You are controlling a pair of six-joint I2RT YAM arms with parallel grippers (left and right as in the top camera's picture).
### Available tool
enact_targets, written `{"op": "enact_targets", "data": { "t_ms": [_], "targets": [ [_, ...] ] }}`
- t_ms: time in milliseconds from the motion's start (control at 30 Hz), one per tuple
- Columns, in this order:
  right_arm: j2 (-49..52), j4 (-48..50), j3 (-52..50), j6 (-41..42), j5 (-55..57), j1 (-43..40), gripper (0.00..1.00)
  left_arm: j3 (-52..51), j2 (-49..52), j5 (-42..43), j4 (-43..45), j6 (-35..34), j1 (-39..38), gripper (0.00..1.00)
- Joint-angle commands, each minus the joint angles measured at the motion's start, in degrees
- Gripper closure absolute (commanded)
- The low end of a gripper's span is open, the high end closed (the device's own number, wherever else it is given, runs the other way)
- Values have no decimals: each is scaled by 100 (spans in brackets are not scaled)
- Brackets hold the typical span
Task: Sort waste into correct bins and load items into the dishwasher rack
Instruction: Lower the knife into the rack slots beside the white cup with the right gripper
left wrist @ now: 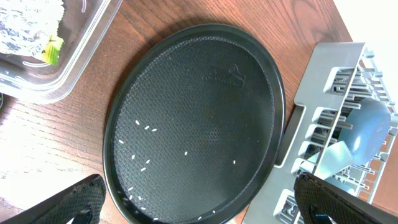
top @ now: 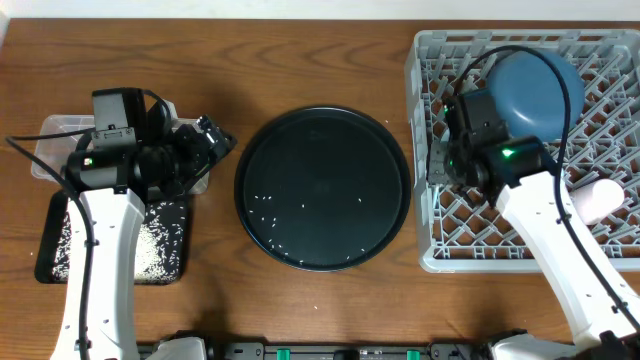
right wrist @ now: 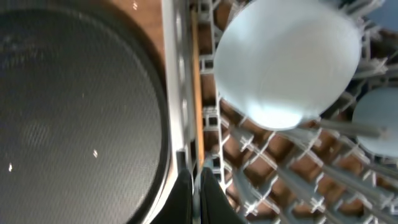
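My right gripper (top: 438, 168) (right wrist: 199, 186) is shut at the left wall of the grey dishwasher rack (top: 432, 250) (right wrist: 176, 93). A thin pale-blue utensil (right wrist: 195, 87) lies along the inside of that wall and runs into the fingertips. In the rack a blue bowl (top: 535, 85) (right wrist: 286, 62) rests upside down, with a pale pink cup (top: 600, 198) at the right. My left gripper (top: 222, 148) (left wrist: 199, 202) hangs open and empty between the bins and the round tray. The clear tub (top: 50, 140) (left wrist: 74, 56) holds silver foil (left wrist: 28, 25) and a yellow wrapper (left wrist: 53, 50).
The large round black tray (top: 322, 120) (left wrist: 205, 56) lies mid-table with loose rice grains (top: 265, 205) (left wrist: 146, 129) near its front-left rim. A shallow black tray (top: 172, 210) heaped with rice sits below the tub. A second pale-blue piece (right wrist: 379, 121) stands in the rack.
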Motion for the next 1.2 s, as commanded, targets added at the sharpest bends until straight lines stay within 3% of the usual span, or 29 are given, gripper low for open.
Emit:
{"op": "enact_targets", "data": {
  "t_ms": [0, 100, 267, 367, 733, 800, 833, 1167],
  "targets": [
    [33, 199, 79, -310, 39, -225, 99, 37, 26, -52, -15, 59, 24, 2],
    [33, 372, 79, -326, 37, -337, 97, 37, 26, -52, -15, 59, 24, 2],
    [33, 564, 79, -446, 37, -369, 48, 37, 26, -52, -15, 59, 24, 2],
    [33, 656, 79, -584, 37, -369, 33, 37, 26, -52, -15, 59, 24, 2],
    [-63, 599, 79, -702, -267, -369, 32, 37, 26, -52, -15, 59, 24, 2],
    [-116, 511, 79, -684, -258, -369, 23, 37, 26, -52, -15, 59, 24, 2],
    [-138, 444, 79, -686, -221, -369, 1, 37, 26, -52, -15, 59, 24, 2],
    [-133, 431, 79, -688, -225, -369, 1, 37, 26, -52, -15, 59, 24, 2]
  ]
}}
